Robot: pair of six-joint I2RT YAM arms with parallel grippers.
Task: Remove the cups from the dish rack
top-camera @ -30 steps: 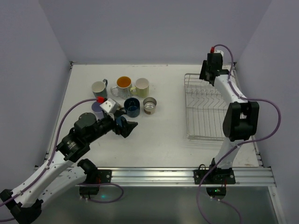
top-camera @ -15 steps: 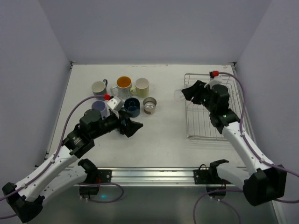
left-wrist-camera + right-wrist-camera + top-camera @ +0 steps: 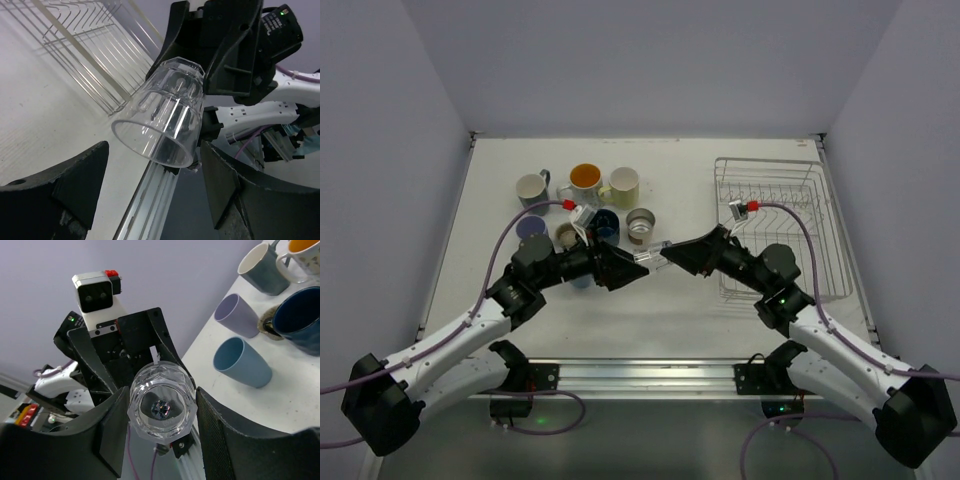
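Note:
A clear glass tumbler (image 3: 651, 256) hangs above the table's middle. My right gripper (image 3: 665, 254) is shut on its base end; the right wrist view shows the base (image 3: 161, 407) between my fingers. My left gripper (image 3: 634, 267) is open, its fingers (image 3: 75, 190) standing wide on either side of the tumbler's rim (image 3: 162, 117) without touching it. The silver wire dish rack (image 3: 767, 160) at the right holds no cup that I can see. The other cups stand grouped at the back left.
In the group are a grey-green mug (image 3: 531, 187), an orange-lined mug (image 3: 584, 180), a cream mug (image 3: 623, 185), a metallic cup (image 3: 640, 223), a navy cup (image 3: 605, 222), a lavender tumbler (image 3: 530, 228) and a light blue tumbler (image 3: 240, 362). Walls enclose the table.
My right arm swung from the far side of the rack to the table's middle with the glass. My left gripper moved right to meet it, its fingers now around the rim.

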